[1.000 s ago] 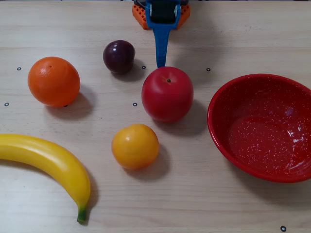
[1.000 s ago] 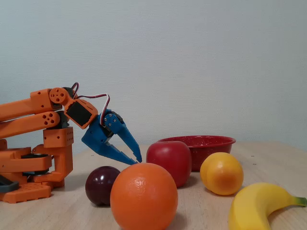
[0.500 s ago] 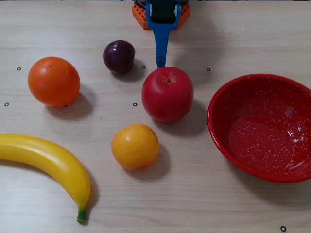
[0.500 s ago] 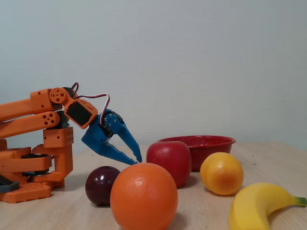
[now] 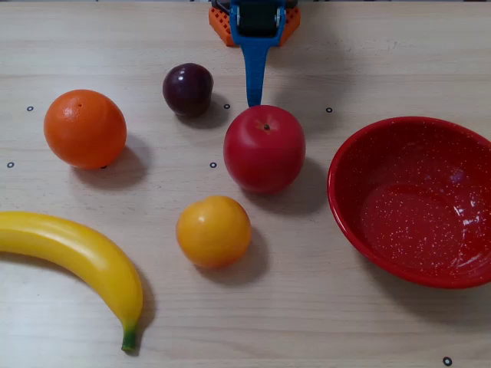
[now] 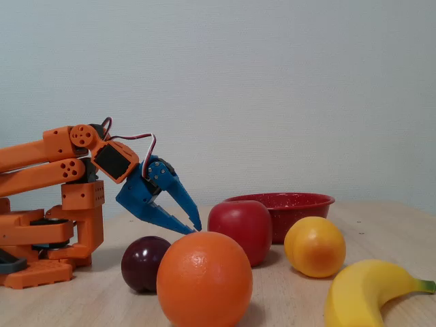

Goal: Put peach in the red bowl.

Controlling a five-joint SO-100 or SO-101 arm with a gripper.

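Gripper (image 6: 194, 228) sat low near the arm's base, angled down toward the table, holding nothing. In the side-on fixed view its blue fingers (image 6: 178, 196) met at the tips with only a thin wedge of gap further back, so I read it as closed and empty. In the top-down fixed view it showed as one narrow blue blade (image 5: 254, 98) pointing down the picture, ending just short of the red apple (image 5: 265, 148).

Peach (image 5: 213, 231) rested on the wooden table (image 5: 383, 54), untouched, well apart from the gripper. Key relation: the peach lay farther out from the base than the fingertips, and slightly left of the gripper's line in the top-down view, with the apple almost directly between them. A straight reach would likely meet the apple first; judged that the approach needs to go over it or around its left side. The peach is round, so no long axis constrains the grasp angle.

Red bowl (image 5: 418, 201) sat empty to the right of apple and peach in the top-down view, clear of both.

Also on the table: plum (image 5: 187, 89) just left of the fingertips, orange (image 5: 84, 128) and banana (image 5: 73, 261) farther left.

Against the frames from a second and half a second earlier: no visible change. Arm pose, gripper closure and every fruit matched.
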